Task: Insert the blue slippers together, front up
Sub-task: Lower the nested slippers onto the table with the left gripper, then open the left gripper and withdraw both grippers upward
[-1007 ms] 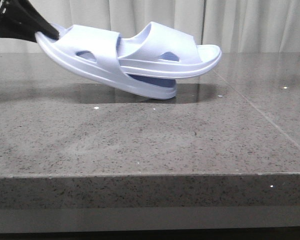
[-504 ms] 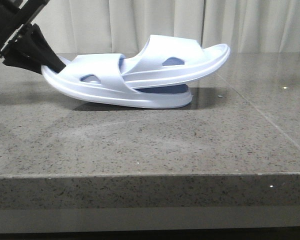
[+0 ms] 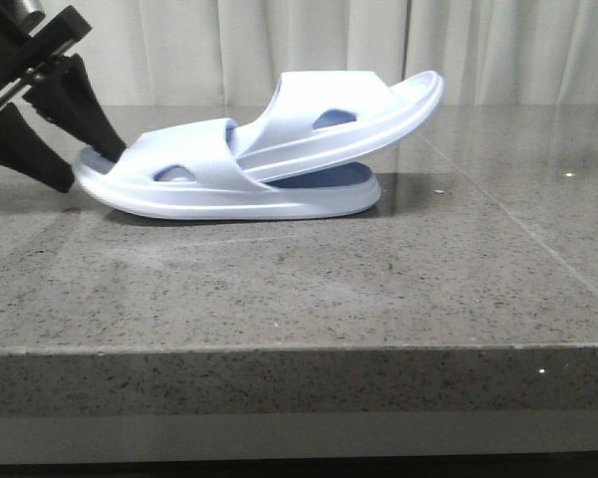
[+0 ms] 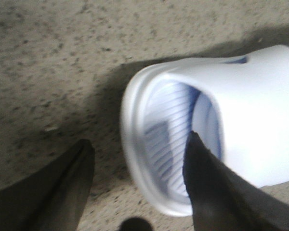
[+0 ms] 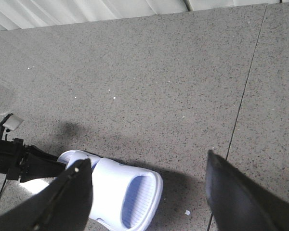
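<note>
Two blue slippers (image 3: pixel 249 169), one tucked through the other's strap, rest on the bench (image 3: pixel 299 289). Left fingers (image 4: pixel 202 192) spread apart, straddling the lower slipper's end. Right fingers (image 5: pixel 77 192) gape wide, well above.

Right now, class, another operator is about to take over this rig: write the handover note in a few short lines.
Left gripper: open, one finger inside the lower slipper's toe end, one outside; not clamped.
Right gripper: open, empty, high above the table.
Slippers: lower one flat on the table; upper slipper pushed under its strap, free end tilted up.
Done: pair nested and set down.
Left: withdraw the left gripper, check the nest holds.
</note>
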You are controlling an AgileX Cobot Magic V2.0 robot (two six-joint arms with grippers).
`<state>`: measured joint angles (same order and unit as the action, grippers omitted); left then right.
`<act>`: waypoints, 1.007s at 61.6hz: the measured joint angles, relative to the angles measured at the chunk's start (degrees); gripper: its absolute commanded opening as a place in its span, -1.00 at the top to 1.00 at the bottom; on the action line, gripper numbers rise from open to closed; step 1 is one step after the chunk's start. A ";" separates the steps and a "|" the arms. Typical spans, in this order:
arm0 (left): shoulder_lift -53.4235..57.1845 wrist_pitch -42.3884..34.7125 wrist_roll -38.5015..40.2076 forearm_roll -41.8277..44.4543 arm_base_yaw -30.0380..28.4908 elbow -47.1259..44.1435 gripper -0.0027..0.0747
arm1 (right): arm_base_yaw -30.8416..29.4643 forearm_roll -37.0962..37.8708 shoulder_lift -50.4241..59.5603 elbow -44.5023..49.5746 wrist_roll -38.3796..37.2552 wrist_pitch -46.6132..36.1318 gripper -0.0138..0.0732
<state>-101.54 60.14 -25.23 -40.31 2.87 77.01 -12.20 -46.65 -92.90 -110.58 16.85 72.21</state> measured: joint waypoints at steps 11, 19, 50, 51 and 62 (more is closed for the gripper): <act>0.00 5.23 5.06 7.77 -2.47 5.64 0.28 | 0.00 0.00 0.00 0.00 0.00 0.00 -0.50; 0.00 8.92 6.15 8.99 -4.77 10.44 0.88 | 0.00 0.29 0.00 0.00 0.00 0.00 -0.50; 9.47 3.79 8.25 17.75 -5.66 13.79 0.98 | 10.93 19.47 0.60 0.00 0.28 -0.91 0.55; 10.07 3.35 8.24 17.98 -5.66 13.78 0.98 | 11.31 20.15 0.78 0.00 0.28 -1.28 0.56; 19.11 -3.41 8.37 19.35 -5.66 8.50 0.98 | 13.70 28.14 5.11 0.00 0.17 -5.61 0.86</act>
<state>-82.43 56.74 -16.86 -20.95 -2.79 85.51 1.51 -18.51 -87.79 -110.58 17.02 66.61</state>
